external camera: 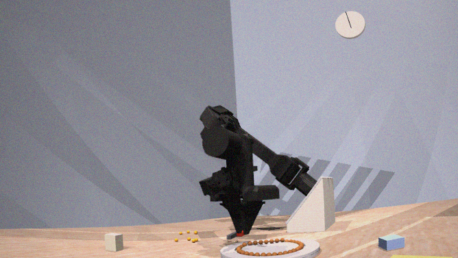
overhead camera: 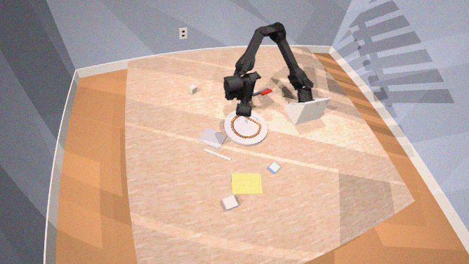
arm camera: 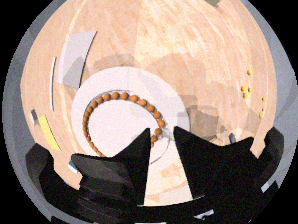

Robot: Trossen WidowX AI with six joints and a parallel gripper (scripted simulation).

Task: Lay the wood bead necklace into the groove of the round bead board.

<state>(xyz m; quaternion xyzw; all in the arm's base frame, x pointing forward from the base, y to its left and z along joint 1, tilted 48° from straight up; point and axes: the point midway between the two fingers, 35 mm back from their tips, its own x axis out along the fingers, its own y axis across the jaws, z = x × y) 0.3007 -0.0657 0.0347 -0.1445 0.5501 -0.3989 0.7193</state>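
Observation:
The wood bead necklace [overhead camera: 260,128] [external camera: 271,241] [arm camera: 120,96] lies as a ring of brown beads on the round white bead board [overhead camera: 246,142] [external camera: 312,245] [arm camera: 116,125]. My gripper [overhead camera: 243,113] [external camera: 243,230] [arm camera: 161,131] points down over the board's far edge, a little above it. Its fingers stand narrowly apart with a visible gap. Nothing is between them. In the wrist view the necklace's near end runs just beside the left finger.
A white wedge [overhead camera: 307,109] [external camera: 315,209] stands right of the board by the arm's base. A red-handled tool [overhead camera: 264,92] and loose orange beads [external camera: 188,237] lie behind. A grey sheet [overhead camera: 212,137], white stick [overhead camera: 218,154], blue block [overhead camera: 274,167] and yellow sheet [overhead camera: 246,183] lie in front.

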